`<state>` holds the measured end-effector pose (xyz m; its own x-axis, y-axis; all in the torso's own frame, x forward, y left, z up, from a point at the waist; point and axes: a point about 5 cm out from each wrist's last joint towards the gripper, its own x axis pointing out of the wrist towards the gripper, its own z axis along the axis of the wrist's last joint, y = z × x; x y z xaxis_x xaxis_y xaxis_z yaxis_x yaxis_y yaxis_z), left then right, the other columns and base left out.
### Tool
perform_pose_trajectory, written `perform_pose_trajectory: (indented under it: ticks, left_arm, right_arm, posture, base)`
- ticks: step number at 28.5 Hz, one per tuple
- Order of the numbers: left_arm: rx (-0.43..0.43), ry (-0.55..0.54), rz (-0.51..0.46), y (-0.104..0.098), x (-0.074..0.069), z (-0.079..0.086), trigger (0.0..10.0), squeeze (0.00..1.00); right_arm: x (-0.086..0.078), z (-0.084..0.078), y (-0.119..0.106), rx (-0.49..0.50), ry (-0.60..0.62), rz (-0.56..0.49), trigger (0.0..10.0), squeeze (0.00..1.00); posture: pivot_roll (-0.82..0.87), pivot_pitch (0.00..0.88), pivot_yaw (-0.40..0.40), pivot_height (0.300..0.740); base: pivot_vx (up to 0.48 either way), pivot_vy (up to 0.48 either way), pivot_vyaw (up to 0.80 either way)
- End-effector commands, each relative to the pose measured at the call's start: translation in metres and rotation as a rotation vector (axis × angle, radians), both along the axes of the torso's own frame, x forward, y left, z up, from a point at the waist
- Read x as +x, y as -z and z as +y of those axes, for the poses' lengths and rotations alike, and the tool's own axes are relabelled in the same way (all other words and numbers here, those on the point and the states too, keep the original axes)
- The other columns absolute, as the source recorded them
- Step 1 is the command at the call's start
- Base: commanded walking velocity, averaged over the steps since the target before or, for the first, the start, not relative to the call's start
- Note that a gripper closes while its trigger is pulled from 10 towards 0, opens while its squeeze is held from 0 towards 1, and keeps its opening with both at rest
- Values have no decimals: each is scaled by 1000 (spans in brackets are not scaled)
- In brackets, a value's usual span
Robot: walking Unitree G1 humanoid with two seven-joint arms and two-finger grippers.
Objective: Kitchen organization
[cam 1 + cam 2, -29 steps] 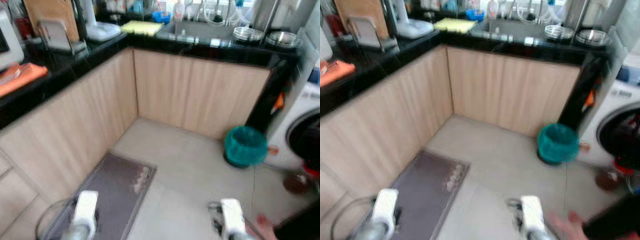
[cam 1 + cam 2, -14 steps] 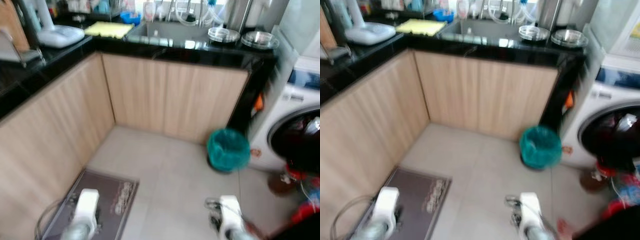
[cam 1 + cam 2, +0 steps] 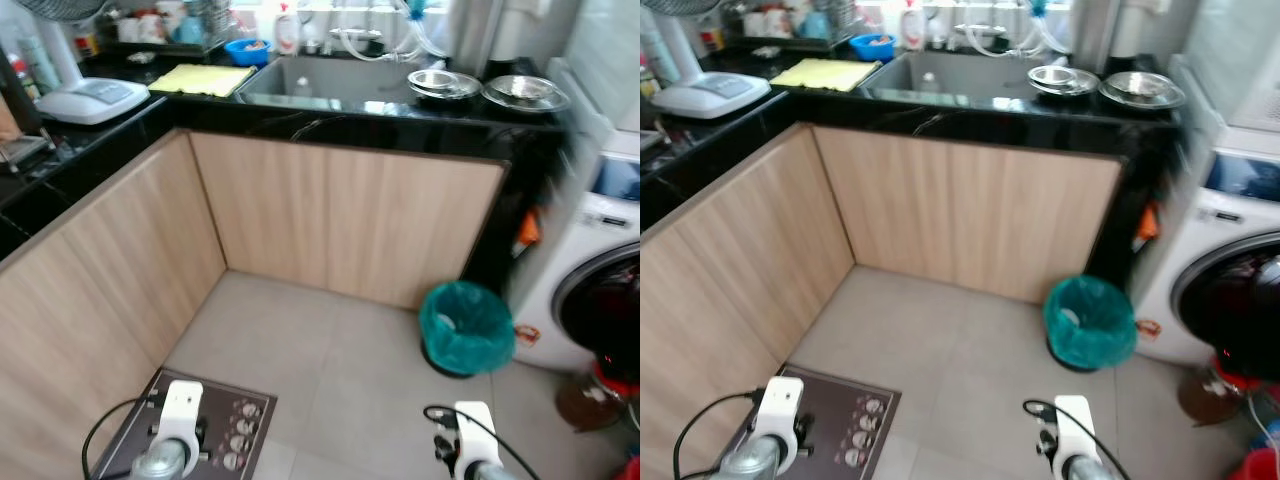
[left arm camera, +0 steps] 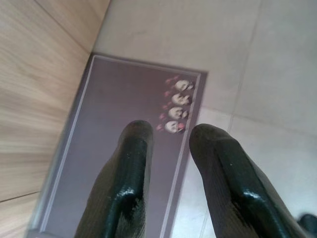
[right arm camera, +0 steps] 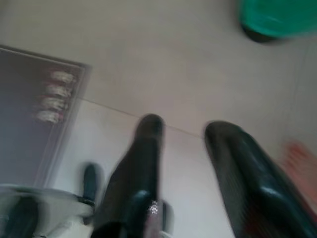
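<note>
Both arms hang low: the left gripper (image 4: 171, 136) hovers over a grey floor mat (image 3: 130, 440), fingers parted and empty; the right gripper (image 5: 183, 131) likewise over tile. Farther off stands a green-lined bin (image 3: 466, 326), then the sink (image 3: 320, 80) and steel bowls (image 3: 445, 82).
</note>
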<state>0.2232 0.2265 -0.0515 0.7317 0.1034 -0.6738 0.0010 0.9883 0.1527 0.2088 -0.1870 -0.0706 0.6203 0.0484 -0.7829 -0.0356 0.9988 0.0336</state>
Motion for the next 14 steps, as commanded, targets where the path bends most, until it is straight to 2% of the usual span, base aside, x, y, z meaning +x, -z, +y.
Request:
perform_pose_trajectory:
  ticks: [1,3,14]
  left_arm:
    - [-12,0,-12,-2,5,-4,10000,0]
    - [-12,1,-11,-2,5,-4,10000,0]
    - [-9,8,-6,-1,4,-4,10000,0]
  right_arm:
    - [-4,-9,1,-17,12,10,10000,0]
    - [-4,-9,1,-36,-17,19,10000,0]
    - [-6,-8,2,-18,-5,19,10000,0]
  posture:
    - [-35,0,28,740]
    - [-36,0,28,740]
    - [-36,0,30,740]
  base:
    - [480,0,0]
    - [480,0,0]
    - [480,0,0]
